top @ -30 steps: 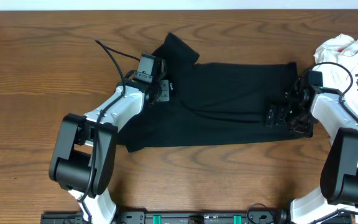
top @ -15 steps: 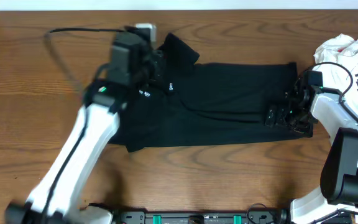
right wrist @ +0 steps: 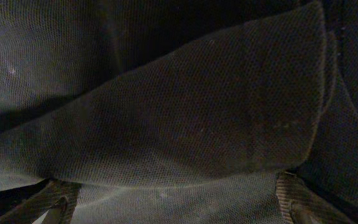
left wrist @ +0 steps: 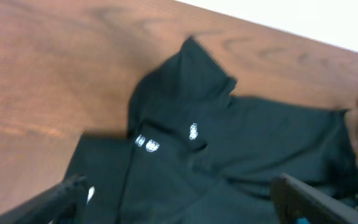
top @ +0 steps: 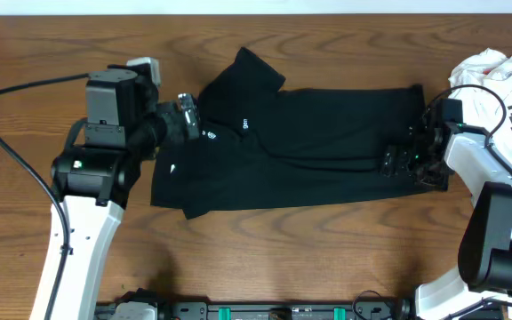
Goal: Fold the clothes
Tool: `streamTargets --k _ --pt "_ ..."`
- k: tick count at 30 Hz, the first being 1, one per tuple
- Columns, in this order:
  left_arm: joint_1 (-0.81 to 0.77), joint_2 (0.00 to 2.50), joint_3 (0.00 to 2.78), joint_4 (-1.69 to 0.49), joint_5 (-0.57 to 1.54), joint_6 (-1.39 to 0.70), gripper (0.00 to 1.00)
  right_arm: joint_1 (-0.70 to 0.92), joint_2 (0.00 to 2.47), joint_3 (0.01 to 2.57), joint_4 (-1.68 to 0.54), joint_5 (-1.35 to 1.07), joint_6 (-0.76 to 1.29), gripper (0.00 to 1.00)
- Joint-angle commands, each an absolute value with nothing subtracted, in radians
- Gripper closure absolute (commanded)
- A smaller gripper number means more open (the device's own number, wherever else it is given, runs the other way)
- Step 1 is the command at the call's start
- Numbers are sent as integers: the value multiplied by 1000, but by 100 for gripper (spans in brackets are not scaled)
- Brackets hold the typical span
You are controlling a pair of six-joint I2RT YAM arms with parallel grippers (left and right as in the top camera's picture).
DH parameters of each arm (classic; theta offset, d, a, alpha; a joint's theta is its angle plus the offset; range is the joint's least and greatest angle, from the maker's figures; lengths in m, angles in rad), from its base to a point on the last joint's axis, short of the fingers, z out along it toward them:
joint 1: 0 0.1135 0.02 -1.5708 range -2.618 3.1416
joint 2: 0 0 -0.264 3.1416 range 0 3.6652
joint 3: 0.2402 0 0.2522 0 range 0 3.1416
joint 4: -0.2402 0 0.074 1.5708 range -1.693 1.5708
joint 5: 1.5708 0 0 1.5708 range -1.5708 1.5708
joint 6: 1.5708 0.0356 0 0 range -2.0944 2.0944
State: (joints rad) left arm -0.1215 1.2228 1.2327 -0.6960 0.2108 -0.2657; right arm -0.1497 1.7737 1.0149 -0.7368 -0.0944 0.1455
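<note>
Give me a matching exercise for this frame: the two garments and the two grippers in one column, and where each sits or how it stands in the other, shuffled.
Things
1. black short-sleeved fabric shirt
2. crumpled white fabric garment
3. left gripper
4. right gripper

Places and states
A. at the far right edge of the brown wooden table
B. at the shirt's right end, jaws open
C. spread across the middle of the table
D. by the shirt's left end, jaws open

Pairs: 1-C, 2-A, 3-D, 4-B
</note>
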Motion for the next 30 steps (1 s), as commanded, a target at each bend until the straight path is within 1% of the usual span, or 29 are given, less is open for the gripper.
streamTargets --k 1,4,8,11,14,15,16,17,18,19,20,22,27,30 --pt "-117 1215 1232 -735 217 -264 2 -158 1765 1071 -777 -110 115 1" --pt "-117 1215 1232 -762 217 -264 2 -159 1740 1140 -848 -107 79 1" --pt "-117 1215 1232 -763 217 -264 2 -171 1705 1189 -885 -106 96 1" --pt "-117 1215 1232 -763 217 -264 2 -194 1692 1190 -892 -118 170 1" --pt "-117 1215 1232 -762 217 -264 2 -231 1694 1177 -906 -142 301 1" --pt "-117 1215 1232 -762 217 -264 2 -246 1695 1173 -911 -154 309 1" --pt "-117 1215 1232 -763 217 -264 2 -260 1695 1170 -917 -166 306 7" --pt "-117 1215 1232 -762 217 -264 2 -276 1694 1169 -929 -174 306 19" --pt "-117 1215 1232 -763 217 -264 2 -290 1694 1168 -940 -184 306 28" --pt "-117 1215 1232 -763 217 -264 2 -302 1694 1166 -947 -192 306 36" --pt "-117 1215 1232 -763 217 -264 2 -311 1694 1162 -947 -200 306 38" --pt "-117 1215 1232 -762 217 -264 2 -327 1694 1145 -932 -222 303 39" --pt "-117 1215 1232 -762 217 -264 2 -336 1694 1051 -778 -288 291 58" --pt "-117 1215 1232 -763 217 -264 2 -336 1694 1002 -709 -296 291 66"
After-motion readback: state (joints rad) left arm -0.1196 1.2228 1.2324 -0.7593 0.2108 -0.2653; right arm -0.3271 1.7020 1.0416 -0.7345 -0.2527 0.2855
